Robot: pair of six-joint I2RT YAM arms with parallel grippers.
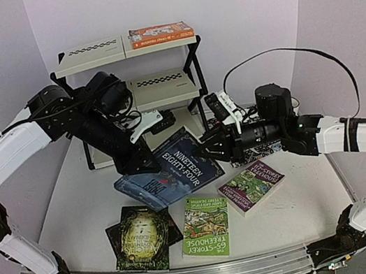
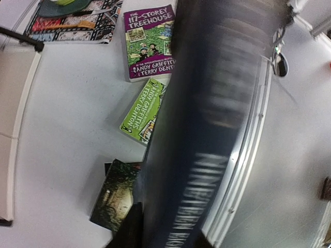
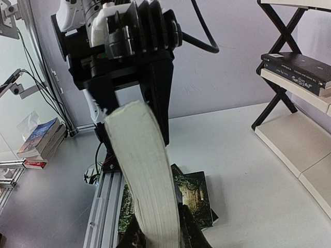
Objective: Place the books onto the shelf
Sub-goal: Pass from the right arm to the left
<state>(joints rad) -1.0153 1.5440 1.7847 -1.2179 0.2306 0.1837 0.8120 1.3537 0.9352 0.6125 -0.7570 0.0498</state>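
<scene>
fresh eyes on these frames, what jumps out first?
The dark blue book is held tilted above the middle of the table, with the left gripper on one end and the right gripper on the other. At the back, an orange book lies flat on the top tier of the shelf. A green book and a purple book lie loose nearer the arm bases.

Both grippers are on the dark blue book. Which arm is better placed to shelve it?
Probably left. The left gripper grips the dark blue book directly in front of the shelf. The right gripper holds the opposite end, off by the shelf's right edge.
</scene>
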